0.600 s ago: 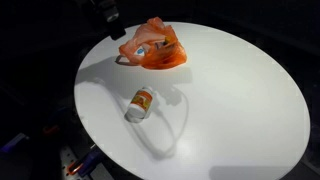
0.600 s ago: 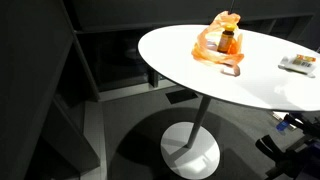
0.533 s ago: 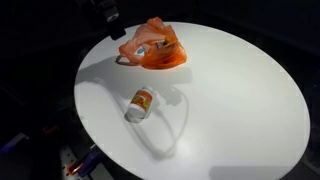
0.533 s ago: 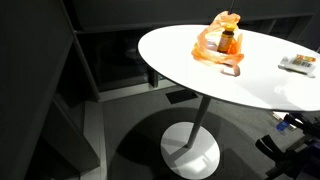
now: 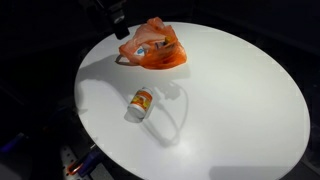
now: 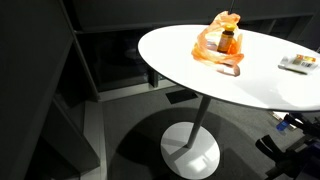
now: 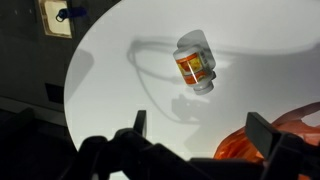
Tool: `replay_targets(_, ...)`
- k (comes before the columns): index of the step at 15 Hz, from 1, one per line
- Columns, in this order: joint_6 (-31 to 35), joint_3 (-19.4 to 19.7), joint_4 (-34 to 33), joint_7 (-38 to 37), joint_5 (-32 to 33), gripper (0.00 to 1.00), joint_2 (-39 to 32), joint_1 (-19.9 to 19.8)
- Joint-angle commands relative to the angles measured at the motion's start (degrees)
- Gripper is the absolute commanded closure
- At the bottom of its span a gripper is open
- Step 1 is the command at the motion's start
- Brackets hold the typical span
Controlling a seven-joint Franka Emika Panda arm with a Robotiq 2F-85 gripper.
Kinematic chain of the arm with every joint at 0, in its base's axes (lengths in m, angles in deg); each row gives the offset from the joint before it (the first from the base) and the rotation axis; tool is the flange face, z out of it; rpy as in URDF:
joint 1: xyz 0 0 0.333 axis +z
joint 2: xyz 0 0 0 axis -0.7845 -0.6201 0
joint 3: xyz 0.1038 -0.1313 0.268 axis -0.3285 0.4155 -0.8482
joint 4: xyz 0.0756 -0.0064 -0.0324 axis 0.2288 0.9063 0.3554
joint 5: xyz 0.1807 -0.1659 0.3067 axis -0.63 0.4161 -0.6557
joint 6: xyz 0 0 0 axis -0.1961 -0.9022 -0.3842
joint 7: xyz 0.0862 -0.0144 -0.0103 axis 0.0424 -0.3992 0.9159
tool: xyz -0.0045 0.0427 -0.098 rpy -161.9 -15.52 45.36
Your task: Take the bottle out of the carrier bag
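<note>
Wrist view: the dark two-fingered pincer [image 7: 200, 126] enters from the lower edge, its fingers [image 7: 139, 122] spread wide, gripping nothing and touching nothing.
Bag: one crumpled, translucent orange plastic carrier bag [image 5: 155, 48] sits on the round white table [image 5: 230, 110], near the rim. Its edge shows by the pincer's finger in the wrist view.
Bottle in bag: one small amber bottle [image 6: 228, 41] stands upright inside the carrier bag, seen in an exterior view.
Bottle on table: one small bottle with a white cap and an orange label [image 7: 196, 62] lies on its side on bare tabletop, apart from the bag.
Writing: the label's print is too small to read.
Count: two bottles, one bag, one table.
</note>
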Motion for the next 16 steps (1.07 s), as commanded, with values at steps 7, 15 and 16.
replay_targets(7,4.7,1.27,-11.43,1.96,-4.57,0.0,-19.41,5.78)
replay_targets(15,6.36,1.04,-21.58,6.36,-15.88,0.0,-35.0,10.98)
replay_targets(16,7.0,0.92,-22.35,7.25,-17.29,0.0,-36.6,11.4)
